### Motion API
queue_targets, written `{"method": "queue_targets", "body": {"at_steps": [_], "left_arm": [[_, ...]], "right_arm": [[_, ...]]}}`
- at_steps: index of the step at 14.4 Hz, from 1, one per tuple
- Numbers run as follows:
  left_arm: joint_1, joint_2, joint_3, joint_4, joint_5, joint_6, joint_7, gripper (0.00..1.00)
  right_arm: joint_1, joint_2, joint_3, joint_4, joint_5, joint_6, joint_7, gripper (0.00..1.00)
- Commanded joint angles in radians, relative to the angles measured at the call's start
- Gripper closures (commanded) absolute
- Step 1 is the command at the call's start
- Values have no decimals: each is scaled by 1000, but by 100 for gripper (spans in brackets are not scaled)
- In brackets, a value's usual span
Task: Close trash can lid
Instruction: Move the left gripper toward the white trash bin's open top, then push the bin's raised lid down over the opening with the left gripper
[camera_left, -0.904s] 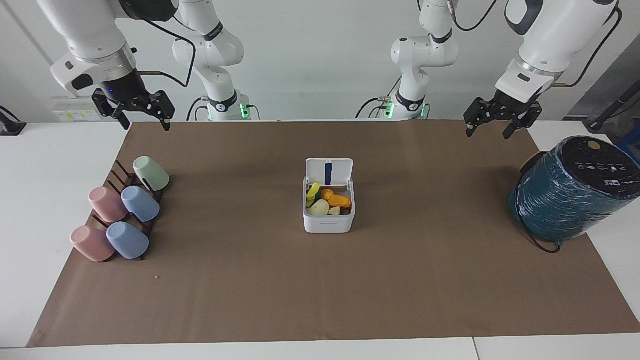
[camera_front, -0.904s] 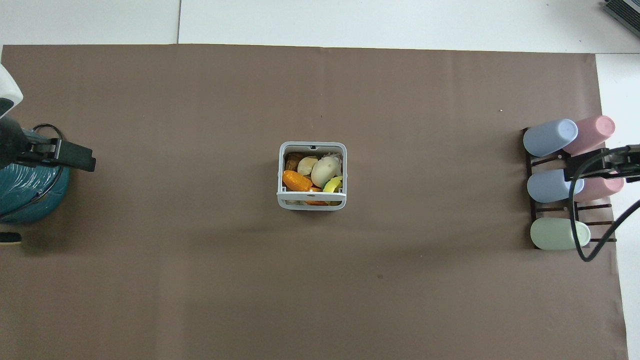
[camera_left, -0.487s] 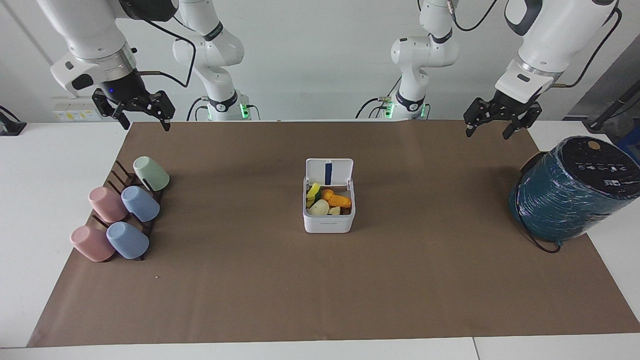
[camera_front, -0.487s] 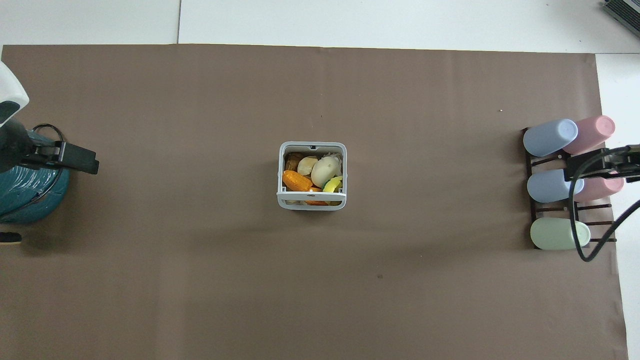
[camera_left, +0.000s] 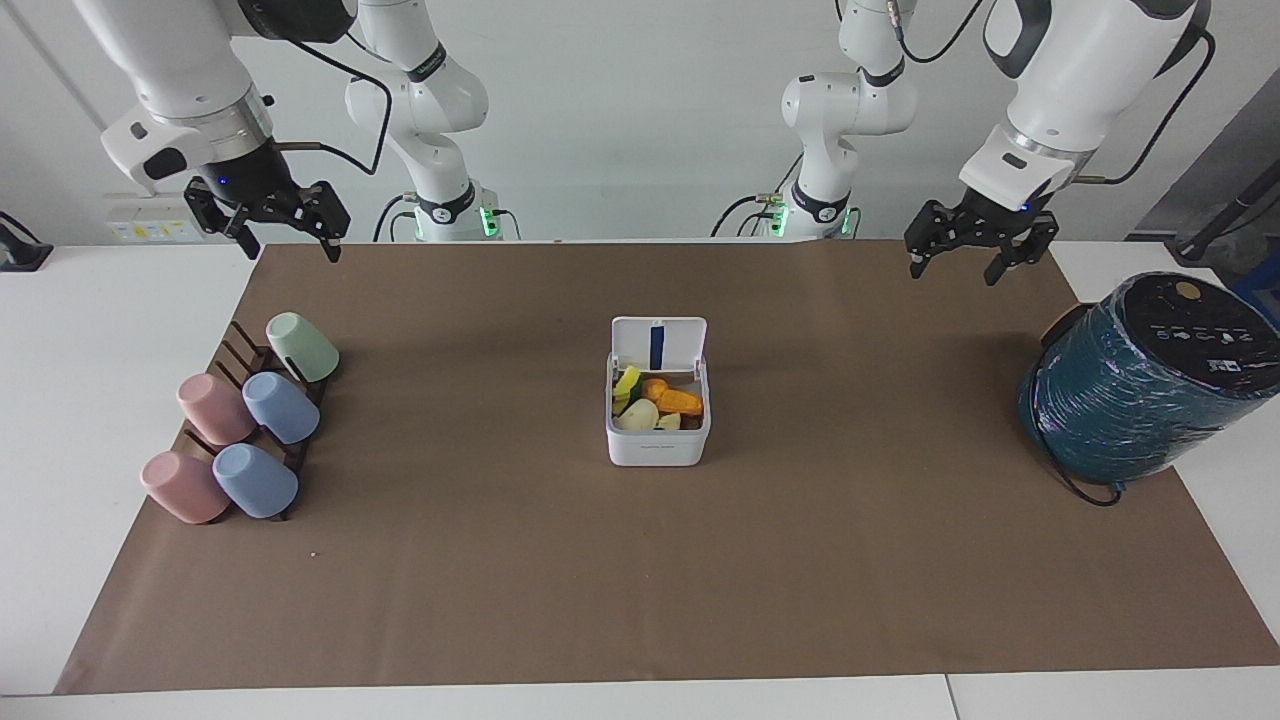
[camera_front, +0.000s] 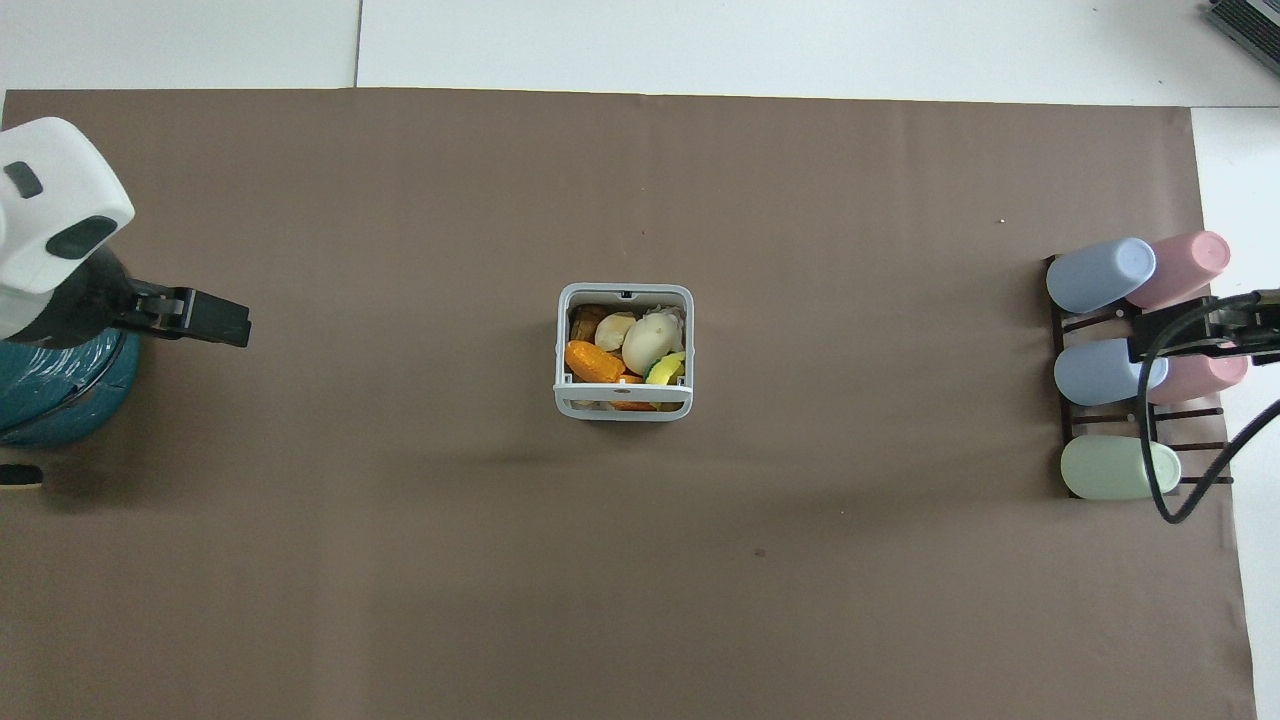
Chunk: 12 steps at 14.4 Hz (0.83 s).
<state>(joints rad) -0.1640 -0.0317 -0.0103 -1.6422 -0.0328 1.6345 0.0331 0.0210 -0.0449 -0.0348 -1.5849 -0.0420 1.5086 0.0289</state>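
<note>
Since the earlier frames the left gripper (camera_left: 966, 258) has shifted from beside the large teal wrapped cylinder with the black top (camera_left: 1140, 385) toward the middle of the table; nothing else has changed place. Note that its fingers stand apart and hold nothing, and that it hangs above the brown paper mat (camera_left: 640, 590), well apart from the task's object. The right gripper (camera_left: 268, 225) waits over the mat's edge near the dark slatted rack (camera_left: 235, 355) of pastel plastic cups (camera_left: 280, 407), its fingers also apart and empty. You will find the small white square plastic trash can (camera_left: 657, 446) with rounded corners at the centre of the mat, well apart from both arms. Its white hinged plastic lid (camera_left: 658, 342) stands upright on the edge nearer to the robots, blue strip on its underside turned away from them. This placement probably favours a push from the robots' own end, tipping the flap forward over the opening. The box is smooth and rigid, and is filled with toy food pieces (camera_left: 655, 400) in orange, yellow and cream that lie near the rim, so check that none blocks the lid from seating.
</note>
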Motion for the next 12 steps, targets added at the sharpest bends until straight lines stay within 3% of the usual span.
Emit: {"method": "queue_targets", "body": {"at_steps": [1,10,12], "left_arm": [[-78,-51,7,-79,11,53,-39,0],[-367,-99,6,-228,11,194,-297,0],[-417,-97,6,-263,11,266,-358,26]], "right_arm": [[-3,-20,0,-20,17,-7,-18,0],[-3,-21,1,-20,17,-7,-18,0],[-3,-21,0,-20,17,-7,-18,0]]}}
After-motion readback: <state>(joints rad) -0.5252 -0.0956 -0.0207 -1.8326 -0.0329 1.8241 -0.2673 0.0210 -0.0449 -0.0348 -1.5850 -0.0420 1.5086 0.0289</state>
